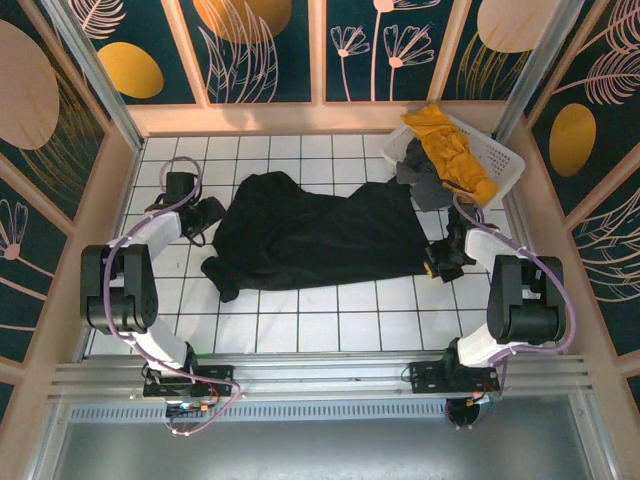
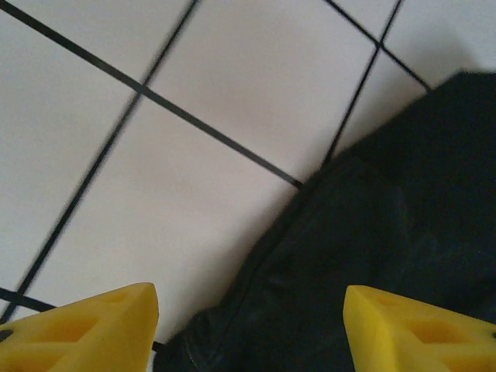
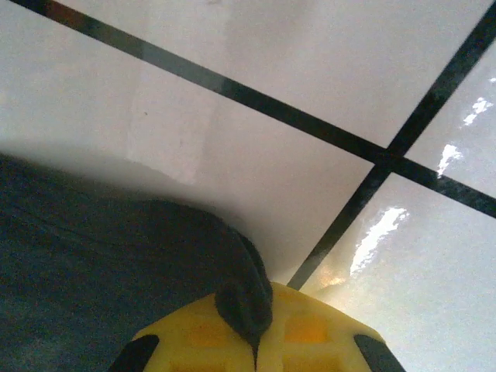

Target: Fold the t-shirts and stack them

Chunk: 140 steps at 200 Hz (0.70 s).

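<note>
Top external view shows the black shirt [image 1: 320, 235] lying in the middle of the table [image 1: 330, 330]. It is spread out but lumpy, and one bit pokes out at the near left. It is not flat yet, so I think the step now is to pull it smooth before any fold. The right gripper [image 1: 437, 262] sits at the shirt's right edge. In the right wrist view its fingers [image 3: 310, 333] are clenched on a small pinch of the black cloth, low over the tiles. I think it holds that edge so the cloth can be tugged or kept from sliding. The left gripper [image 1: 208, 215] is just beside the shirt's left end. In the left wrist view its fingers [image 2: 85, 329] stand apart with nothing held between them, and the dark cloth lies on the tiles below and ahead. That looks like a hand set to grab the left end, so both ends can be pulled tight. The yellow shirt [image 1: 455, 150] and the grey shirt [image 1: 420, 185] are bunched up in the basket [image 1: 503, 150] at the far right corner, out of the way. The grey one spills over the rim. No shirt is folded or stacked, so the job looks close to its start.
</note>
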Tool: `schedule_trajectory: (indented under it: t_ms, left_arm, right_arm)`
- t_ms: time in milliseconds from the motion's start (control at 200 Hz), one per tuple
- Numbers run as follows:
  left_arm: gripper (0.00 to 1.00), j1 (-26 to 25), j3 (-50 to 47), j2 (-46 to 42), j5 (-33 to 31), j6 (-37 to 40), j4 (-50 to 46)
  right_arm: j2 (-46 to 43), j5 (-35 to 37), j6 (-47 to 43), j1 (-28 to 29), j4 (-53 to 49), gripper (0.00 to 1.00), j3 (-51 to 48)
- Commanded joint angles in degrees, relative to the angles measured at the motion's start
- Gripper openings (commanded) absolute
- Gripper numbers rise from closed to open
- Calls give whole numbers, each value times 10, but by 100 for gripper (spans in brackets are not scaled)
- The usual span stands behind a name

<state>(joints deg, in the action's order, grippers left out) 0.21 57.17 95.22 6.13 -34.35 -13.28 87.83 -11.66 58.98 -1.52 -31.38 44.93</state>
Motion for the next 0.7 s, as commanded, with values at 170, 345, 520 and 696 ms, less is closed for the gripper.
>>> schedule_trajectory:
  t_ms: [170,345,520,696]
  left_arm:
    - [54,-17,-11,78,19,61,-12]
    - [20,-21,10,120,24,61,-5]
    - [0,-24,51,41,6,31,20]
    - [0,-30,67,-111,-30,-20,49]
  right_arm:
    - [13,-4,3,-5,14,0,-1]
    - [12,-6,7,-3,14,0,4]
    - [-3,-9,4,-1,26,0,5]
    - [-21,17,3,-3,31,0,6]
